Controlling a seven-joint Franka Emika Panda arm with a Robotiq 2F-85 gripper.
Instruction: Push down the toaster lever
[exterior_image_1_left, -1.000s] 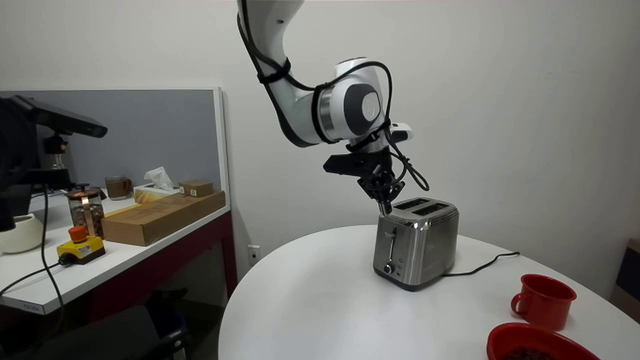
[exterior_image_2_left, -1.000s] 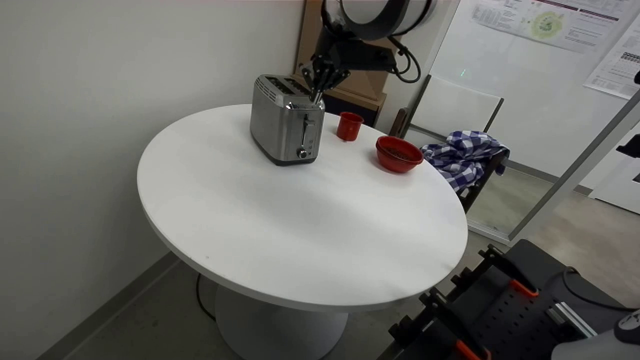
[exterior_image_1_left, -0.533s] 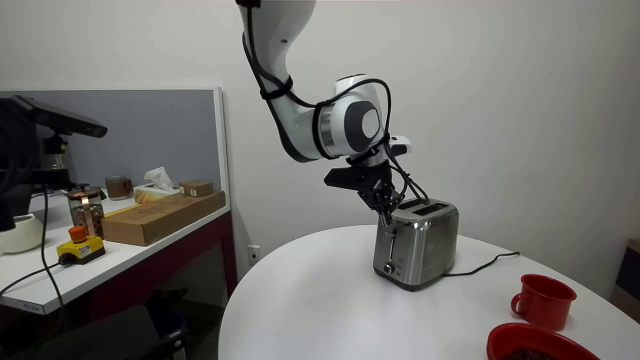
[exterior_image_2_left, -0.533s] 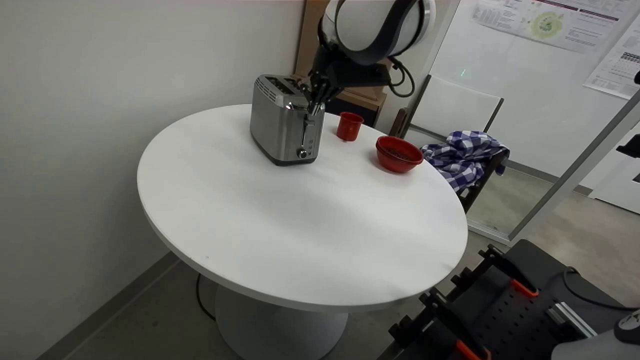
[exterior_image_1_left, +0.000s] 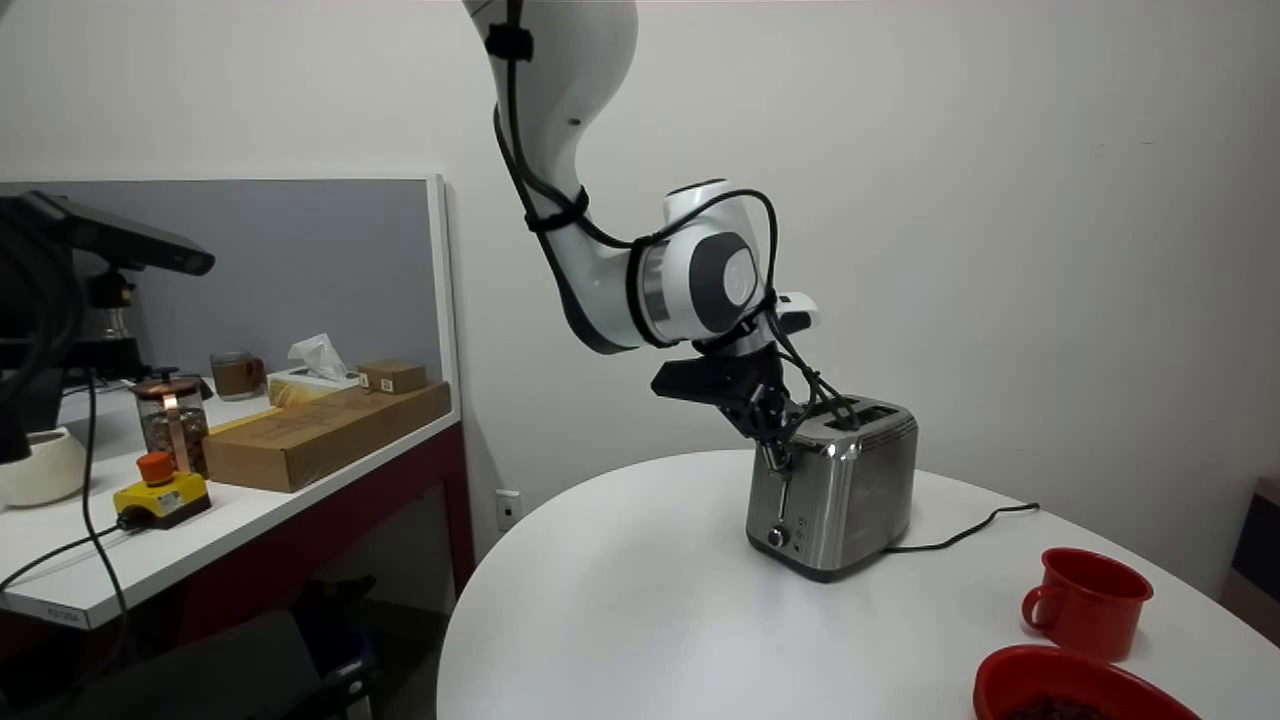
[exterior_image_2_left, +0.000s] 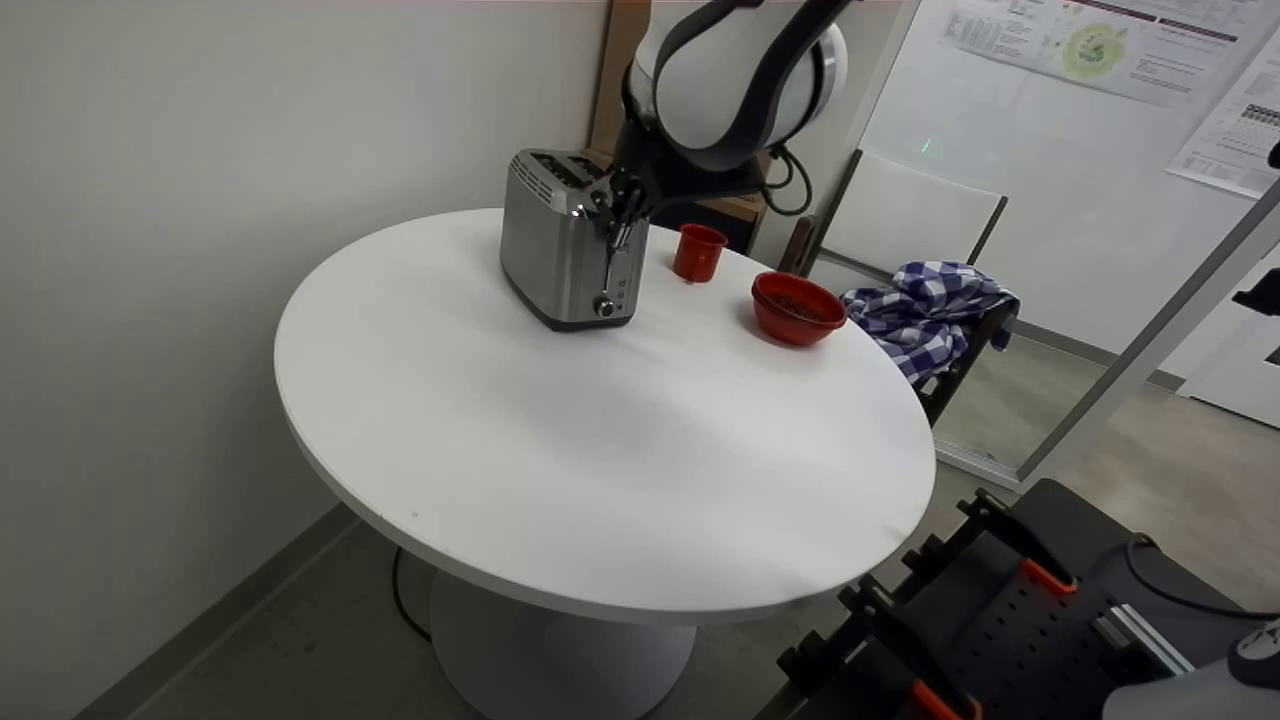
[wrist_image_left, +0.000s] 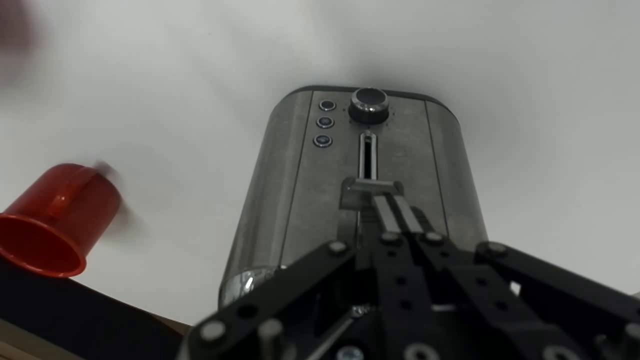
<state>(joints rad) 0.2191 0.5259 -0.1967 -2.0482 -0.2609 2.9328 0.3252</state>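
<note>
The brushed-steel toaster (exterior_image_1_left: 875, 490) stands upright on the white round table (exterior_image_1_left: 600, 610) and shows in both exterior views (exterior_image_2_left: 545, 240). In the wrist view its lever (wrist_image_left: 354, 199) sits partway up the front slot, with a round knob (wrist_image_left: 369, 106) below the slot. My gripper (wrist_image_left: 394, 199) is shut with no object between its fingers. Its tips overlap the lever's top from above; I cannot tell whether they touch it. In both exterior views the gripper (exterior_image_1_left: 776, 462) points down along the toaster's upper front (exterior_image_2_left: 620, 238) and largely hides the lever.
A red cup (exterior_image_1_left: 1095, 605) and a red bowl (exterior_image_2_left: 795, 320) with dark bits stand on the table beside the toaster. The toaster's black cord (exterior_image_1_left: 960, 540) runs over the table. A wall (exterior_image_1_left: 1000, 300) rises behind the table. A side desk holds a cardboard box (exterior_image_1_left: 330, 435).
My gripper has moved down along the toaster's front, from its top edge to the lever. The gripper stays shut. The toaster has not moved.
</note>
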